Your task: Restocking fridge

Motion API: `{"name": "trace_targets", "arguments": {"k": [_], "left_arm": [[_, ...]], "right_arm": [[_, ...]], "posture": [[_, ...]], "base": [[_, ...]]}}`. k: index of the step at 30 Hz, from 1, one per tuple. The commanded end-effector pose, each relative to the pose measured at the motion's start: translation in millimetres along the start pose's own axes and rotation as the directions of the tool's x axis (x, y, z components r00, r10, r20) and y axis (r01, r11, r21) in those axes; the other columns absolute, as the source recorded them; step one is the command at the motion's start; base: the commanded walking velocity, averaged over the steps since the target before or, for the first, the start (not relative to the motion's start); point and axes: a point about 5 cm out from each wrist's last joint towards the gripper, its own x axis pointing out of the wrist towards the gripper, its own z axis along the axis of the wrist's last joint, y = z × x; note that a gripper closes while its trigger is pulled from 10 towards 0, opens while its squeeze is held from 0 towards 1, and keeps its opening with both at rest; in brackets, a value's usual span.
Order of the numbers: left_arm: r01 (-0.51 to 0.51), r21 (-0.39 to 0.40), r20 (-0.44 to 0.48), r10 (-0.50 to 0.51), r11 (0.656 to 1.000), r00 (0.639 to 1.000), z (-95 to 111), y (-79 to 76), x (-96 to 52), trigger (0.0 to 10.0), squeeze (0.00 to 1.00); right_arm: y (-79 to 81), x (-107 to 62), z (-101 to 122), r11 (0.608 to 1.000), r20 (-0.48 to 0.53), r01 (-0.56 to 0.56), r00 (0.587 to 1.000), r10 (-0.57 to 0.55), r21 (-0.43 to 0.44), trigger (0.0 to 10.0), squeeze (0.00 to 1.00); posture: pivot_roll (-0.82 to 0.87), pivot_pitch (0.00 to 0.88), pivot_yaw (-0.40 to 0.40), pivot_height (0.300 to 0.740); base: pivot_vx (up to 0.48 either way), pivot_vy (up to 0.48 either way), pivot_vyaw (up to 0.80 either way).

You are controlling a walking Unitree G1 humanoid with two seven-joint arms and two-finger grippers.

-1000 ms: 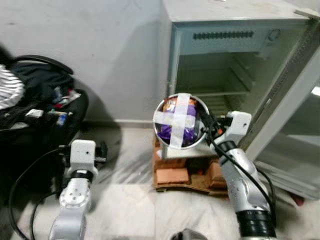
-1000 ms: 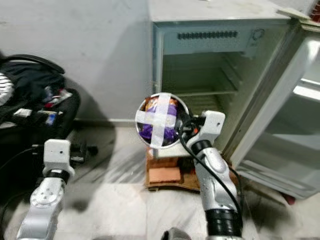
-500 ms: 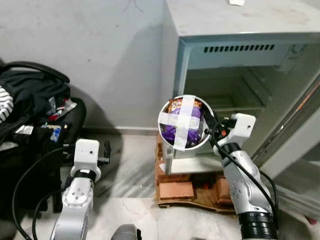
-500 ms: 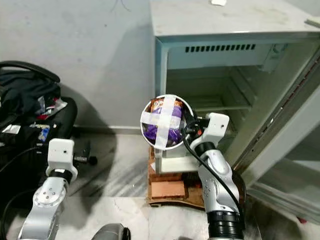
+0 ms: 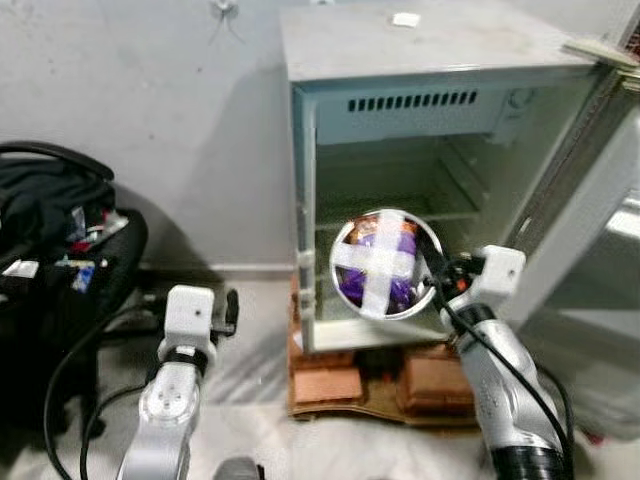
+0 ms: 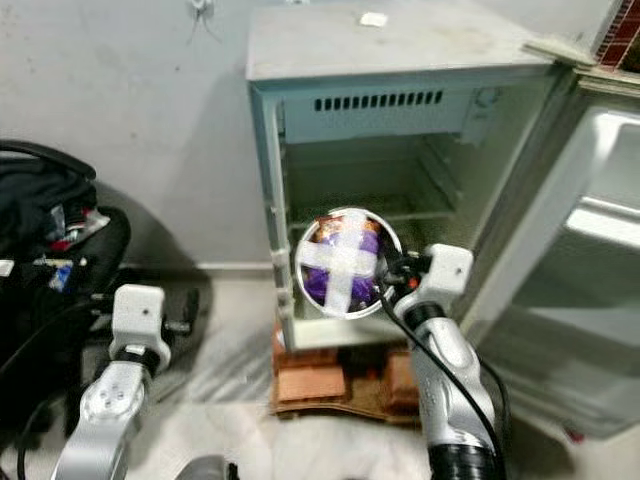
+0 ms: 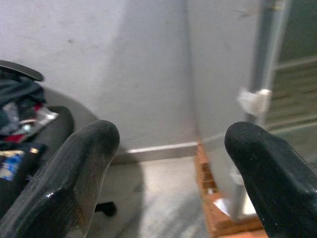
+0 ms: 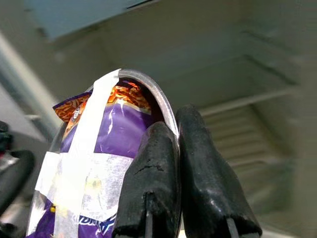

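The open fridge (image 5: pixel 440 150) is seen from above by both head views, facing forward and down. It is shared by each wrist view, looking closely along its own jaws.

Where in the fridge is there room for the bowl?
The wire shelf inside the fridge looks bare, and so does the space under it. The right claw holds the taped bowl by its rim at the opening. The left claw is by the black bag.

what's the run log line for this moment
right claw shut on bowl rim | taped bowl held before open fridge | left claw open, idle
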Motion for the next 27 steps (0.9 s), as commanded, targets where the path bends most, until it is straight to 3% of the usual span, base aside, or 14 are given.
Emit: {"name": "trace_targets", "arguments": {"k": [1,14,27], "left_arm": [[-0.018,-0.012,0.008,0.018,1.0,1.0,3,7.4,-0.2,10.0,0.0],[-0.053,-0.014,-0.007,0.053,0.998,0.999,0,18.5,-2.8,10.0,0.0],[-0.038,-0.026,-0.027,0.037,0.999,0.999,-5,14.7,-7.9,10.0,0.0]], "right_arm": [[9.7,4.1,8,1.0,0.033,-0.031,0.999,0.031,0.004,10.0,0.0],[13.3,2.4,0,0.999,0.006,-0.034,0.999,0.034,0.014,10.0,0.0],[11.2,0.3,-6,1.0,-0.018,-0.023,1.0,0.023,0.011,10.0,0.0]], "posture": [[0.1,0.034,-0.009,0.74],[0.11,0.052,-0.005,0.74],[0.1,0.052,-0.012,0.74]], "base": [[0.0,0.0,0.0],[0.0,0.0,0.0],[0.328,0.0,0.0]]}}
